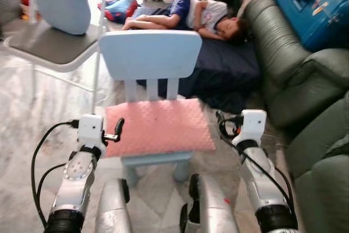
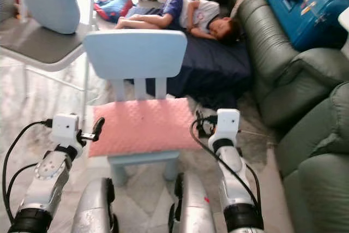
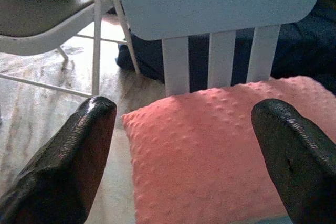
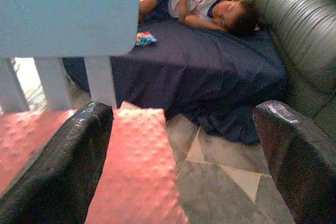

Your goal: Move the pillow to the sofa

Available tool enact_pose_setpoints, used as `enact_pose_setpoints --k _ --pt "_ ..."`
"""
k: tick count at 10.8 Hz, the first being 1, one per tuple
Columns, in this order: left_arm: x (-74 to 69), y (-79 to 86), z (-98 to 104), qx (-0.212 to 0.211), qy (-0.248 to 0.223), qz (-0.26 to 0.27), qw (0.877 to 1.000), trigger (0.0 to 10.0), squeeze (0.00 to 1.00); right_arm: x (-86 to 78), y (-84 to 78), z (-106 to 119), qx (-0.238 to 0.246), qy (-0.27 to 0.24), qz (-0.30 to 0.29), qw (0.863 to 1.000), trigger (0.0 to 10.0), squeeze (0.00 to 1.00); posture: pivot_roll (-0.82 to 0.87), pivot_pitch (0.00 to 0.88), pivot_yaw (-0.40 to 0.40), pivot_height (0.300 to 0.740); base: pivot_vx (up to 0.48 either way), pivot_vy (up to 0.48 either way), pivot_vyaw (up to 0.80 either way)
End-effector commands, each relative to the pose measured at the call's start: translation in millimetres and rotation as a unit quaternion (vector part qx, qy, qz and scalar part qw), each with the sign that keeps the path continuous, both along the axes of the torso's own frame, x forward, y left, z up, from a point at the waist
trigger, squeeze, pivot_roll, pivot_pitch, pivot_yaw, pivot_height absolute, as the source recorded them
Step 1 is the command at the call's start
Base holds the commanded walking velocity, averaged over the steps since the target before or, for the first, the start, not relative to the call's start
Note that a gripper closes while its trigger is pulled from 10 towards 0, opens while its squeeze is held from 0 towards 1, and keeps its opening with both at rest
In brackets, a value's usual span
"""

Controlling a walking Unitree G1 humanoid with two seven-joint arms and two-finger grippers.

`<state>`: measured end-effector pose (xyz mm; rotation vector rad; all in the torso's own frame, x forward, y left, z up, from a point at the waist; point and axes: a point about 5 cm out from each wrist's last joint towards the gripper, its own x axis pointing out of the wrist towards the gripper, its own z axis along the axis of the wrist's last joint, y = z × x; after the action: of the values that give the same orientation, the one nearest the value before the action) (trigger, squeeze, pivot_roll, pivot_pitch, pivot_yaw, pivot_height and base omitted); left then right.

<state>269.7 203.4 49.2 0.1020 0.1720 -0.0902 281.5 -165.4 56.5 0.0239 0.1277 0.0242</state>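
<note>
A pink pillow [image 1: 158, 126] lies flat on the seat of a small light-blue chair [image 1: 151, 54], covering most of it. The left hand [image 1: 115, 132] sits at the pillow's left edge, its two black fingers [image 3: 68, 166] spread wide with a corner of the pillow between them, gripping nothing. The right hand [image 1: 221, 125] is at the pillow's right edge, fingers [image 4: 58, 169] also wide apart and holding nothing; one finger is just beside the pillow's edge. The green sofa [image 1: 305, 96] stands to the right, with a blue case [image 1: 313, 4] on it. Behind the chair, a person [image 1: 188, 15] lies on a dark blue mattress [image 1: 226, 66] on the floor. A grey folding chair [image 1: 46, 45] stands to the left.
</note>
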Motion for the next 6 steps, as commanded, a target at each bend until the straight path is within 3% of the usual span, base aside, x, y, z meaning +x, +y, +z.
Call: enact_pose_setpoints --k 1,3,6 --pt "-1.9 6.0 -2.9 0.010 0.008 0.008 1.000 10.0 0.00 -0.9 -3.2 2.5 -0.001 -0.005 -0.002 1.000 10.0 0.00 0.04 0.127 -0.079 0.576 0.000 0.000 0.00" --pt "1.7 12.3 0.5 0.014 0.003 0.018 1.000 10.0 0.00 -0.4 -3.1 2.5 0.002 -0.003 0.000 1.000 10.0 0.00 0.04 0.130 -0.081 0.541 0.000 0.000 0.00" --pt "2.6 14.2 3.4 0.011 -0.014 0.034 0.999 10.0 0.00 0.3 -3.0 3.1 0.005 -0.005 0.001 1.000 10.0 0.00 0.04 0.127 -0.081 0.541 0.000 0.000 0.00"
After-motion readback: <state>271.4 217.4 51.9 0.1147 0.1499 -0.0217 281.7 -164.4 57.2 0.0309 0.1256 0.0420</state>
